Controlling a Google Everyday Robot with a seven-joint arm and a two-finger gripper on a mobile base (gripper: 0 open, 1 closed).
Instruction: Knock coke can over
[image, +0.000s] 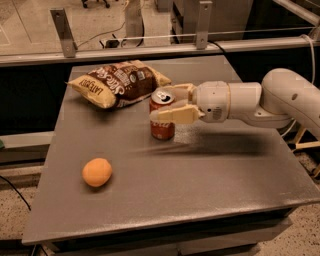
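Coke can (162, 131) upright at bench (210, 195) centre, long axis vertical, just right of chip bag (117, 82). End effector (163, 103) reaches in from right at can's upper half, fingers spread: one crosses can's front, other behind rim. Contact unclear. Can sits between fingers, so sideways sweep high on can likely tips it. Orange (97, 172) well apart, front-left.
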